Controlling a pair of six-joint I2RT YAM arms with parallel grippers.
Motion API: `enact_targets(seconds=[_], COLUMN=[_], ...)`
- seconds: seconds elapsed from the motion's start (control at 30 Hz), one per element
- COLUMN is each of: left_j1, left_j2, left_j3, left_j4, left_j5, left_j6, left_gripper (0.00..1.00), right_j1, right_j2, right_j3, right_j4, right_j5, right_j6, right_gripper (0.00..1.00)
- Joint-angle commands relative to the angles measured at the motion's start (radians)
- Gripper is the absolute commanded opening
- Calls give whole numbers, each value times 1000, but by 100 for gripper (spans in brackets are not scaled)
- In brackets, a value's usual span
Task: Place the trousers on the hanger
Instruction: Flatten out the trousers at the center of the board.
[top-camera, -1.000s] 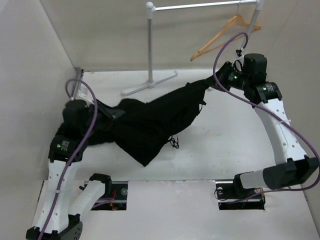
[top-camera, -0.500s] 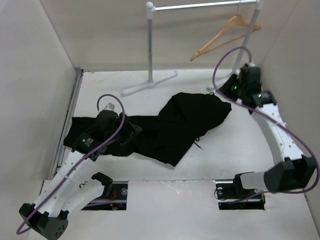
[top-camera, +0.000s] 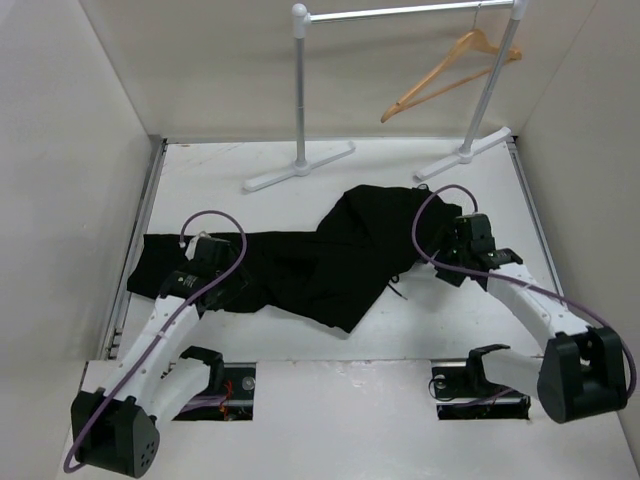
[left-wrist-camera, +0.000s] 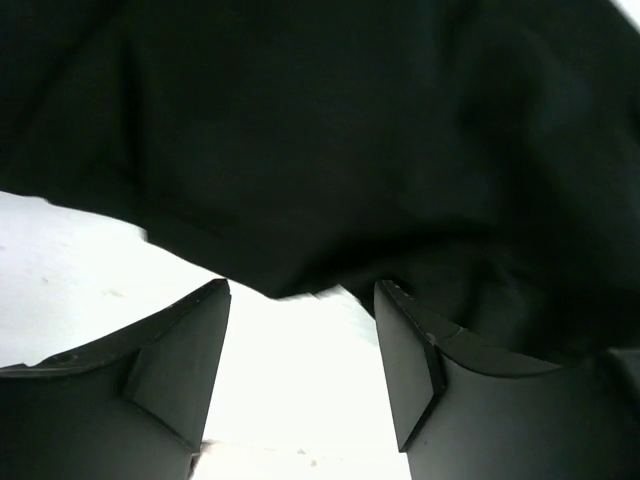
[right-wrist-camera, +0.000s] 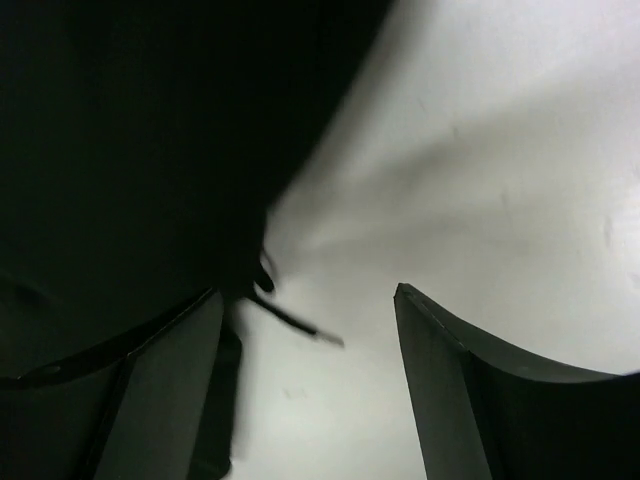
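trousers flat on the table, both grippers open at their edges

the plain black soft fabric trousers (top-camera: 330, 250) lie spread across the middle of the white table (top-camera: 470, 330). in the overhead view they run from the 9 o'clock side towards 3 o'clock, with a bunched mass towards 2 o'clock.

the light-brown wooden coat hanger (top-camera: 405, 103) hangs from the grey metal clothes rail (top-camera: 400, 12) at about 1 o'clock from the garment, well apart from it.

the left gripper (left-wrist-camera: 302, 290) sits low at the 9 o'clock end of the trousers. its two fingers (left-wrist-camera: 180, 350) stand apart with bare table between them. in its wrist view the dark cloth's edge lies at 12 o'clock, just at the fingertips, and nothing is clamped.

the right gripper (right-wrist-camera: 307, 292) sits at the 3 o'clock side of the garment, its fingers (right-wrist-camera: 440, 380) also spread and holding nothing. in its wrist view the black fabric fills the area from 9 to 12 o'clock. a thin black cord (right-wrist-camera: 295, 322) trails from the fabric onto the table between the fingers.
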Motion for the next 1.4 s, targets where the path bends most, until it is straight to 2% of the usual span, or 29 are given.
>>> enact_targets(seconds=[0.0,0.13,0.2,0.23,0.33,0.4,0.47,0.53,0.63,0.7,0.77,0.83,0.9,1.03,1.07,1.1,1.13,1.17,1.23,1.27,1.37], left_j1=[52,95,114,130,153,177,203,231,268,295,323,354,394,415,409,402,386,360,272,227,34], left_j2=[5,100,150,170,218,233,220,169,124,120,111,98,86,74,68,60,52,42,16,6,11], left_j3=[-67,-114,-137,-140,-143,-136,-124,-117,-120,-131,-146,-162,-174,-162,-153,-142,-131,-116,-78,-61,-2], left_j4=[114,212,254,274,333,347,338,335,321,311,308,286,272,237,220,208,199,185,162,154,127], left_j5=[3,76,88,92,74,54,37,31,22,34,50,45,53,82,74,71,71,68,54,42,-59], left_j6=[21,-16,-27,-31,-45,-58,-73,-78,-81,-82,-79,-76,-73,-68,-68,-67,-61,-58,-48,-47,-33], left_gripper=[58,58,56,53,34,17,7,5,4,3,3,3,3,4,6,8,11,15,26,29,40], right_j1=[-48,-62,-68,-70,-73,-70,-68,-44,17,83,154,205,223,216,211,206,206,208,211,226,272], right_j2=[93,226,311,340,398,392,325,198,52,7,27,102,269,805,925,1019,1087,1127,1118,1075,837], right_j3=[30,82,130,153,233,274,303,339,447,599,769,920,1090,1609,1738,1853,1938,1997,2006,1956,1626], right_j4=[268,389,411,420,454,426,339,158,-136,-345,-488,-534,-531,-588,-629,-672,-707,-746,-792,-790,-630], right_j5=[-67,-91,-85,-82,-91,-84,-56,17,120,174,203,215,190,128,130,145,159,171,201,238,341], right_j6=[18,21,21,20,21,20,14,-26,-88,-120,-147,-163,-216,-284,-280,-264,-260,-258,-272,-293,-350], right_gripper=[75,71,59,50,17,5,1,1,1,1,1,2,4,10,18,30,43,51,61,63,68])
